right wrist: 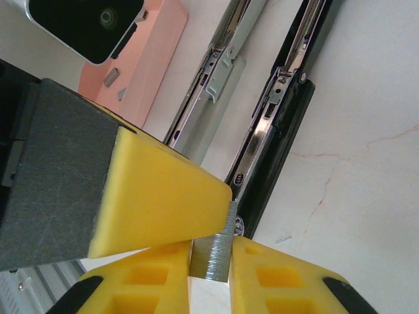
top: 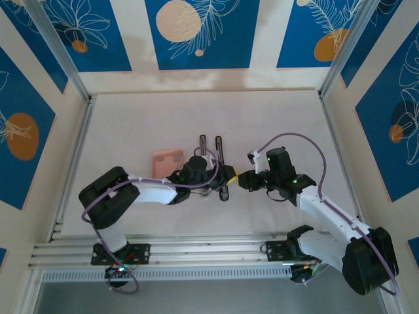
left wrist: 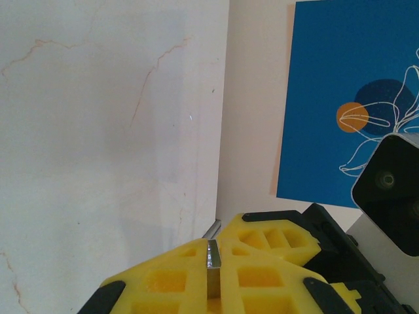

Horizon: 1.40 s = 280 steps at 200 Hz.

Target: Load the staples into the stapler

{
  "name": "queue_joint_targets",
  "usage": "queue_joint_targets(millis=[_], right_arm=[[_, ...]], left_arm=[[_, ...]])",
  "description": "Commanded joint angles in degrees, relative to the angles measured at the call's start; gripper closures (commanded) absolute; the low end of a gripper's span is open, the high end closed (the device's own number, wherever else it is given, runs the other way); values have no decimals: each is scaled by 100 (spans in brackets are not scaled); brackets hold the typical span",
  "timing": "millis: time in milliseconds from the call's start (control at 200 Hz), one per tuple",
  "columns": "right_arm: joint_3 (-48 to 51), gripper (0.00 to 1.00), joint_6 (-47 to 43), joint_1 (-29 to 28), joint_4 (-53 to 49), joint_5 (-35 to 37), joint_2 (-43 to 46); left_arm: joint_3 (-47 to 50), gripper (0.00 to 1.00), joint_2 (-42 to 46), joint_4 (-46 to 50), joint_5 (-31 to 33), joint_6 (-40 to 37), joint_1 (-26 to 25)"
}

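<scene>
A: Condition of the staples (right wrist: pixel 213 245)?
B: One ribbed grey strip, pinched between the pads of the right gripper (right wrist: pixel 209 265). The left gripper (left wrist: pixel 213 258) is closed on the same strip, seen edge-on.
A: Surroundings?
B: Two staplers lie opened flat just beyond the right fingertips, a black one beside a grey-white one. Pink tray (right wrist: pixel 157 46) beyond, leftward. Bare table (right wrist: pixel 366 98) rightward.

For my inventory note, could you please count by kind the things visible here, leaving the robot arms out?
Salmon-pink rounded rectangular tray: 1
Slim staplers, one black and one grey-white, opened: 2
Dark grey metal staple strips: 3 visible (1 gripped, 2 small pieces lying in the tray, which is partly hidden)
Total: 6
</scene>
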<state>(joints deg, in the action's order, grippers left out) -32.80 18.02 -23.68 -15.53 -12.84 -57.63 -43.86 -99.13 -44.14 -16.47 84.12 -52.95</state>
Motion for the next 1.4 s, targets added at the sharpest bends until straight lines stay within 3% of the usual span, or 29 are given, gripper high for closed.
queue_joint_targets(millis=[0, 120, 300, 410, 905, 1396], right_arm=[[-164, 81, -141, -39, 39, 93, 53], [-146, 82, -106, -51, -29, 182, 114], [-240, 82, 147, -113, -288, 480, -48], [-310, 82, 278, -235, -439, 660, -319], [-712, 83, 1234, -679, -851, 1788, -1669], [-881, 83, 1742, -835, -1227, 1879, -2356]], left_arm=[[52, 88, 17, -191, -100, 50, -58], [109, 79, 77, -185, -36, 32, -58], [324, 55, 275, 128, 219, -127, -41], [512, 47, 474, 327, 407, -238, -16], [936, 43, 2136, 2591, 1472, -1189, 275], [1280, 42, 3227, 3667, 1905, -1468, 697]])
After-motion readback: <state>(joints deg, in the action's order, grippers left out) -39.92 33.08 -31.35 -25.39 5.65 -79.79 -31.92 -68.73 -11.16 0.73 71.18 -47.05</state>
